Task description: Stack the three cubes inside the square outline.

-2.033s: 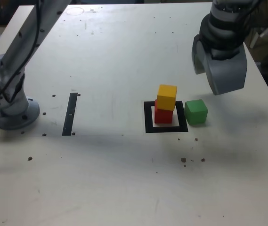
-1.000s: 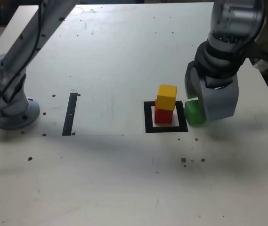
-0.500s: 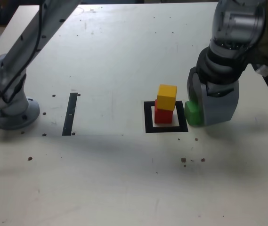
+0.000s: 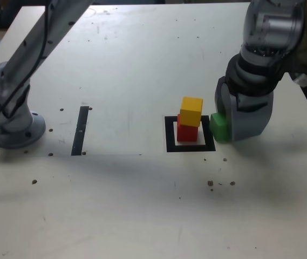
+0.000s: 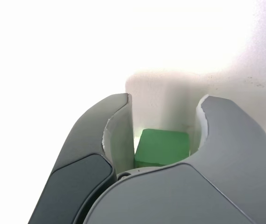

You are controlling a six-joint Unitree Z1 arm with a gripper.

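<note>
Green cube [image 5: 163, 145], end effector [image 5: 168, 96] angled down around it, fingers narrowly apart, firm grip unclear

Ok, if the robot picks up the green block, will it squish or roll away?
Probably neither. The green cube has straight edges and flat faces, so it looks stiff and should keep its shape. Sitting flat on the table, it would likely slide rather than roll if pushed. It's small beside the gripper, so it's probably light too.
</note>
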